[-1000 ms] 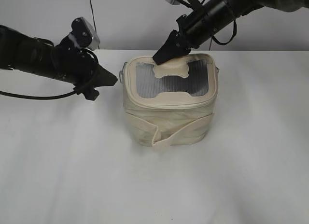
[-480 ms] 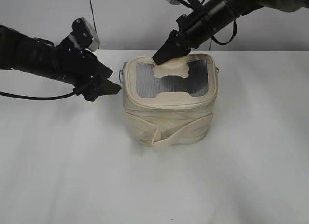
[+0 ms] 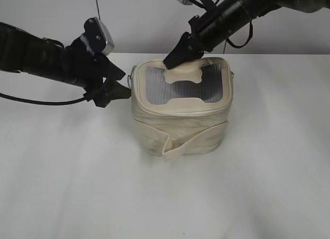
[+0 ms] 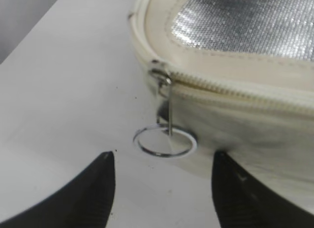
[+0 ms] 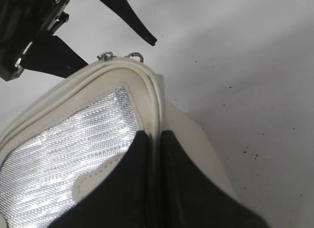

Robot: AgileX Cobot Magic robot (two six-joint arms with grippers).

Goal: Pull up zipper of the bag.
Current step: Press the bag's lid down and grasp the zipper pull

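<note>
The cream bag (image 3: 180,120) stands mid-table, its grey mesh lid facing up. In the left wrist view the zipper (image 4: 235,93) runs closed along the lid edge to a silver slider (image 4: 161,75) at the corner. Its ring pull (image 4: 164,142) hangs down. My left gripper (image 4: 164,155) is open, its fingertips either side of the ring and just short of it; in the exterior view it (image 3: 119,85) is at the bag's left corner. My right gripper (image 5: 156,137) is shut on the bag's rear lid edge (image 5: 152,100), which the exterior view (image 3: 173,61) also shows.
The bag's wide cream strap (image 3: 193,142) wraps across its front. The white table (image 3: 165,198) spreads around the bag. A black cable (image 3: 41,101) trails from the left arm. Both sliders (image 5: 120,56) sit side by side at the far corner in the right wrist view.
My left gripper has opened and moved right, up to the bag's left corner. The right gripper and the bag have not moved.
</note>
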